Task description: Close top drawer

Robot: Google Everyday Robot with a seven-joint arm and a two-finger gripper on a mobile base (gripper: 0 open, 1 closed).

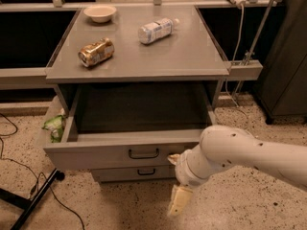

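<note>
**Top drawer pulled out, gripper at the right end of its front**

Left of the top drawer (pixel 108 151), a dark stand leg (pixel 34 201) slants across the speckled floor (pixel 235 210). A crumpled green packet (pixel 54 125) lies against the drawer's left wall, partly hidden by it.

The top drawer stands well out from under the cabinet top (pixel 182 56). Its inside is in shadow and hard to make out. A small dark loop handle (pixel 143 153) sits at the centre of its front. Just below, a shallower drawer front (pixel 120 174) shows only as a strip.

Above the drawer, on the cabinet top, a bowl (pixel 100 12) stands at the back left. A gold can (pixel 96 52) lies on its side nearer the front. A clear bottle (pixel 157 29) lies on its side to the right of the can.

The gripper (pixel 172 186) hangs low by the right part of the top drawer's front. Its cream fingers (pixel 179 200) are spread wide and grasp nothing. One tip shows at the front just right of the handle, and whether it touches cannot be told. The other points down over the floor. The wrist hides where the two join. The white arm (pixel 249 152) runs off the right edge.
</note>
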